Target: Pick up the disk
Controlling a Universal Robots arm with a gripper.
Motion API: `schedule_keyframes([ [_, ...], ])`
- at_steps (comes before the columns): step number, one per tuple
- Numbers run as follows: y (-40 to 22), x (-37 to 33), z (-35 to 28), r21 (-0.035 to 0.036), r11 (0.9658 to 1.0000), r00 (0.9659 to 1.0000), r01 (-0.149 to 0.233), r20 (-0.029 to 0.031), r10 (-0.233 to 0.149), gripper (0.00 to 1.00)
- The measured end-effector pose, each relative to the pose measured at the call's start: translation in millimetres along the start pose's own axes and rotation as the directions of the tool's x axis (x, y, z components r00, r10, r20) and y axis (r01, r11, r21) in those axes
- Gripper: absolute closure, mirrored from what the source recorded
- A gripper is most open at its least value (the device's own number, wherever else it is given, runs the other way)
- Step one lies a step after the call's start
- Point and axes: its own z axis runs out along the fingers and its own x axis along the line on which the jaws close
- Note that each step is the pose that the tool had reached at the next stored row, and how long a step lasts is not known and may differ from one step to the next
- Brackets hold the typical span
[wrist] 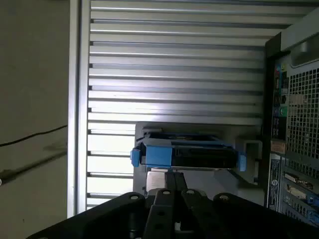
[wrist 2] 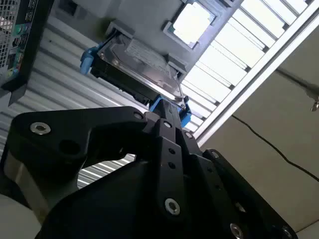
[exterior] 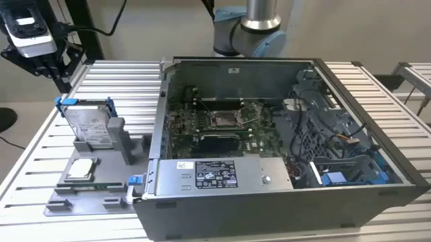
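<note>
**Visitor:** Ribbed aluminium table (exterior: 121,75), what stands on it?

**Onlooker:** Two items. An open computer case (exterior: 235,222) takes up the middle and the exterior view's right. A grey fixture tray (exterior: 88,204) lies just beside it on the exterior view's left.

**Visitor:** Location of the disk?

**Onlooker:** The disk (exterior: 91,123) stands on edge in the tray's upright holder (exterior: 120,138), with its label face showing. A blue bracket (exterior: 66,102) frames it. It is near the case wall but apart from it. A small square chip (exterior: 81,169) lies flat on the same tray, closer to the front edge.

**Visitor:** Gripper status?

**Onlooker:** The gripper (exterior: 47,65) hangs above the table's far corner on the exterior view's left, close to the disk but not touching it. I cannot tell whether it is clenched or released. In both wrist views the disk (wrist 2: 144,64) (wrist: 187,154) sits in its holder beyond the black gripper body.

**Visitor:** And the arm?

**Onlooker:** Its column (exterior: 259,20) rises behind the case.
</note>
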Motion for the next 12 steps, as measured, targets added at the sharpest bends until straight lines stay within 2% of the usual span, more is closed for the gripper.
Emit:
schedule_keyframes([
  [8, 0.0, 0.0, 0.0, 0.0, 1.0, 1.0, 0.001, 0.0, -0.001, 1.0],
  [12, 0.0, 0.2, -0.1, 0.0001, 0.9994, 0.9994, 0.035, -0.0015, -0.035, 1.0],
])
